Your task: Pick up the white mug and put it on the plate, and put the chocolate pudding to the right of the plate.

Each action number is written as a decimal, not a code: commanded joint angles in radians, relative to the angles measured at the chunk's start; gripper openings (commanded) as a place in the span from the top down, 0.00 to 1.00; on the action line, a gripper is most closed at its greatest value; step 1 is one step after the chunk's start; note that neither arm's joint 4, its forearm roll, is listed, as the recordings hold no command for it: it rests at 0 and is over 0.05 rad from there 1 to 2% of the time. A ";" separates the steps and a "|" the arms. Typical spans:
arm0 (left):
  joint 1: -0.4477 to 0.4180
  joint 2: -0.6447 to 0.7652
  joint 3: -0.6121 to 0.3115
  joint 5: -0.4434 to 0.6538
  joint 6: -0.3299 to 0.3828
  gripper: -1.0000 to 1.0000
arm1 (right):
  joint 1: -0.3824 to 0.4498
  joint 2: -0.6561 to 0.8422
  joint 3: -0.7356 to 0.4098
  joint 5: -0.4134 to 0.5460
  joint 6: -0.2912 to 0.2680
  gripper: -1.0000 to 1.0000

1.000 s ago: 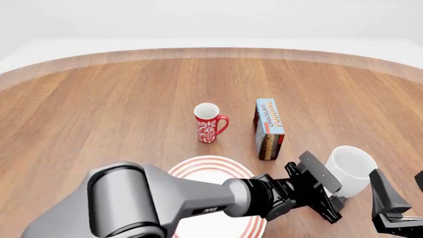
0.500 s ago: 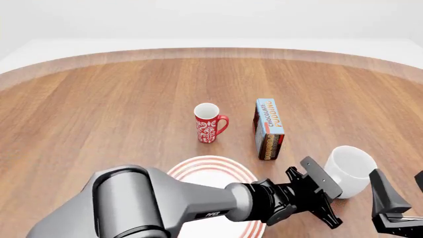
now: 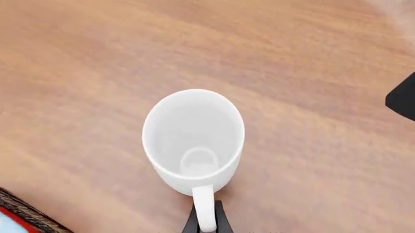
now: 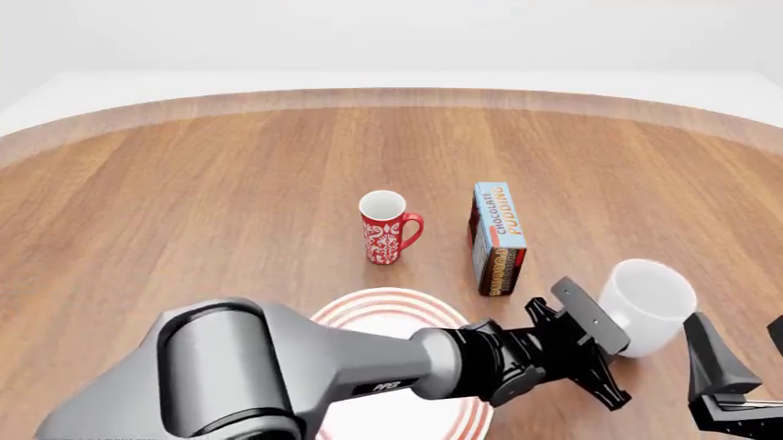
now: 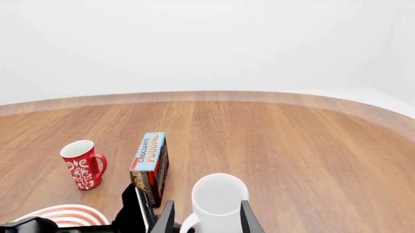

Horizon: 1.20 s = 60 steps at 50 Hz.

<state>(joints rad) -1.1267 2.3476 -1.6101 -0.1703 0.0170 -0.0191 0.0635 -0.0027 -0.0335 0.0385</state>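
The white mug (image 4: 648, 302) is at the front right, held a little above the table. My left gripper (image 4: 608, 356) reaches across the plate (image 4: 367, 307) and is shut on the mug's handle (image 3: 205, 211). In the left wrist view the mug (image 3: 193, 141) is upright with its mouth open to the camera. The chocolate pudding (image 4: 498, 236) stands on its edge behind the plate, to the right of the red mug (image 4: 387, 227). My right gripper (image 4: 722, 380) is open and empty at the front right corner, just right of the white mug (image 5: 217, 201).
The left arm (image 4: 318, 367) covers much of the plate. The right wrist view shows the pudding box (image 5: 150, 162), the red mug (image 5: 83, 165) and the plate's rim (image 5: 61, 213). Bare wooden table (image 4: 183, 202) lies to the left and far back.
The left gripper, shut on the handle, has raised the white mug slightly off the table. The right arm, the pudding box and the red mug have not moved.
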 commanded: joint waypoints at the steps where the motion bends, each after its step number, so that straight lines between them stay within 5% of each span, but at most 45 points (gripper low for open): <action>1: 0.020 -0.063 0.052 -0.016 0.032 1.00 | 0.000 -0.001 0.000 0.001 0.000 0.00; 60: 0.034 -0.414 0.382 -0.146 0.079 1.00 | -0.008 -0.063 -0.050 0.109 0.004 0.00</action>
<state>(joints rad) -1.0965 1.9968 -1.2783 -0.2994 0.0811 -0.0267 0.0022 -0.0389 0.0598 0.0422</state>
